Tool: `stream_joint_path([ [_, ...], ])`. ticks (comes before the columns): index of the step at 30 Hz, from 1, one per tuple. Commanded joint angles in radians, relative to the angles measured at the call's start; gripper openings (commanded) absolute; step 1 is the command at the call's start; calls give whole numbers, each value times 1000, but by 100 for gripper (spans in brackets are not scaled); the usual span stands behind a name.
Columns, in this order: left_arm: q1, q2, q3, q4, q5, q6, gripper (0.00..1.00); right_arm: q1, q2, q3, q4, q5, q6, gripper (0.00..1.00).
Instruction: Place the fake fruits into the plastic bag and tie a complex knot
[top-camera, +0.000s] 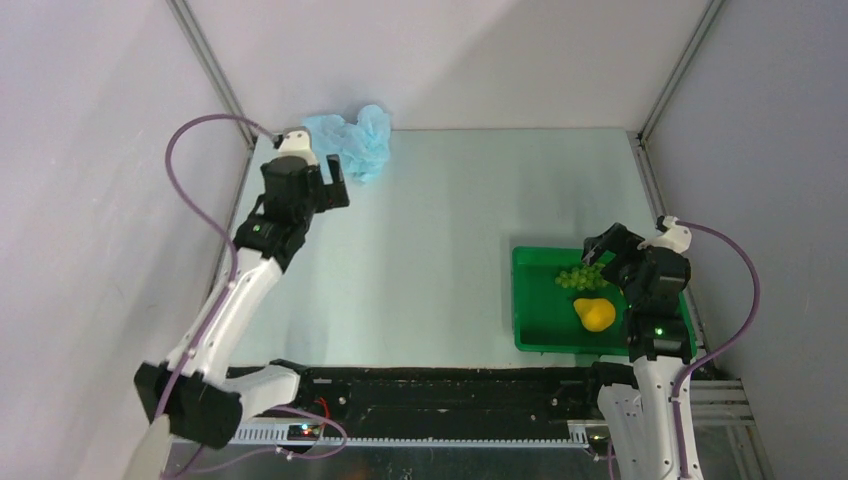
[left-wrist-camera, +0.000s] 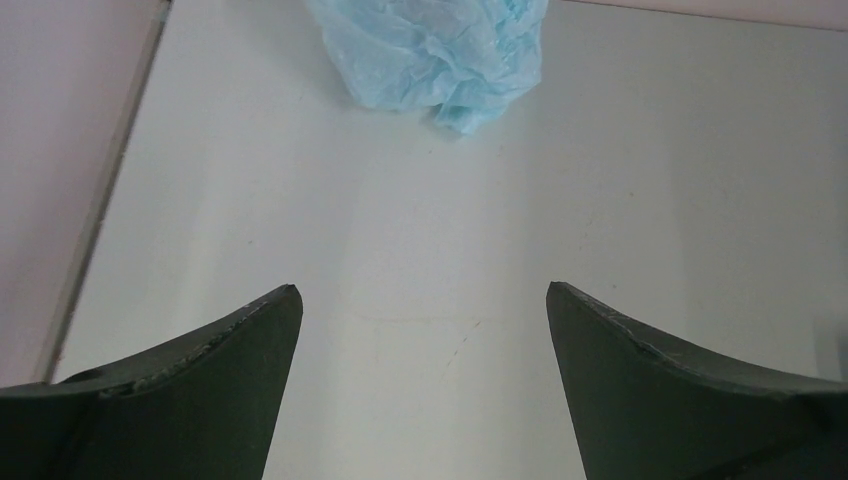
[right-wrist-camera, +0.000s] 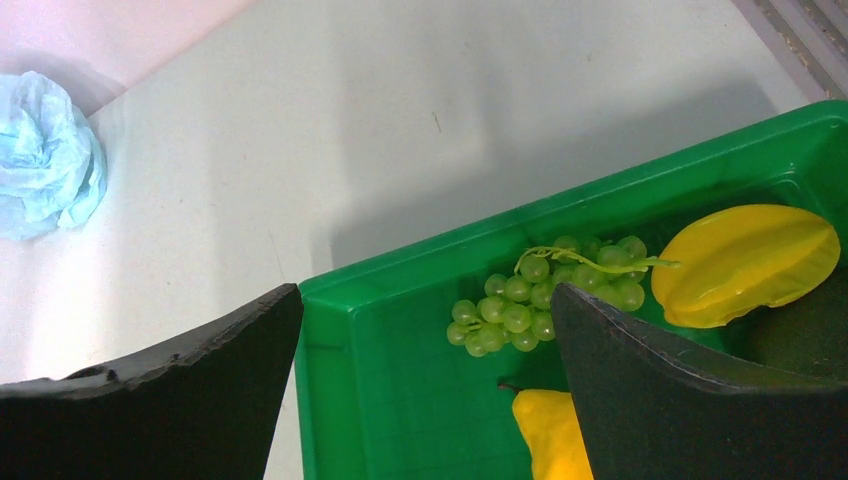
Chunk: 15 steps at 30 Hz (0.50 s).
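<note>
Three fruits: green grapes (right-wrist-camera: 540, 300), a yellow pear (right-wrist-camera: 555, 435) and a ridged yellow starfruit-like piece (right-wrist-camera: 745, 265) lay in the green tray (right-wrist-camera: 400, 400); none was bagged.
Plastic bag (top-camera: 352, 140): crumpled at the table's (top-camera: 430, 230) far left corner, well apart from the tray.
Left gripper (left-wrist-camera: 425, 290): jaws spread wide, empty, near the bag.
Right gripper (right-wrist-camera: 425, 290): equally wide and empty, poised over the tray.
Bag risk: no mouth showed (handles were lost in the crumple), so a pinch could catch both layers and keep it shut.
Tray risk: a descending finger could strike the rim, or the loose bunch could slip.
</note>
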Motion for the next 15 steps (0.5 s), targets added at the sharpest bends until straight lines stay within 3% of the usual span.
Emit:
stream_joint_path([
  [1, -3, 190, 106, 111, 15, -77, 99, -2, -13, 30, 24, -20, -11, 99],
  [4, -5, 324, 225, 100, 23, -110, 99, -2, -23, 17, 29, -24, -5, 99],
  [11, -2, 600, 342, 197, -82, -177, 99, -1, -41, 13, 33, -58, 0, 99],
  [15, 25, 784, 588, 92, -118, -171, 99, -1, -41, 13, 33, -68, 0, 99],
])
